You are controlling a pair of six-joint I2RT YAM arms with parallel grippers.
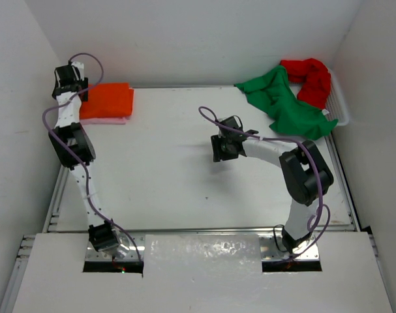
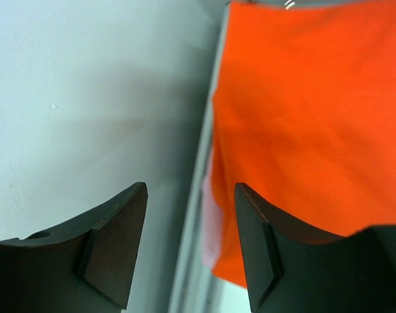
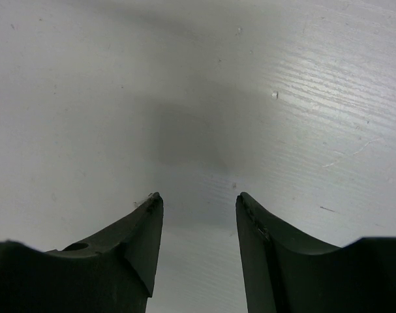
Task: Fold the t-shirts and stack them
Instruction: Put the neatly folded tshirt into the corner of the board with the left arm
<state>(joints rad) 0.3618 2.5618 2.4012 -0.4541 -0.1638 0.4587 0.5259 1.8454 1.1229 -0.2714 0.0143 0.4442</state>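
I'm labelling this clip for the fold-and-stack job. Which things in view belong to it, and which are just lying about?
Belong to the job:
- folded bright orange cloth t-shirt, lying on the
- folded pink cloth t-shirt
- crumpled green cloth t-shirt
- crumpled red cloth t-shirt

Just lying about:
- white plastic mesh basket, far right
- white table

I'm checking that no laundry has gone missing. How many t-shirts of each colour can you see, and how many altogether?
Orange t-shirt: 1
Pink t-shirt: 1
Green t-shirt: 1
Red t-shirt: 1
Total: 4
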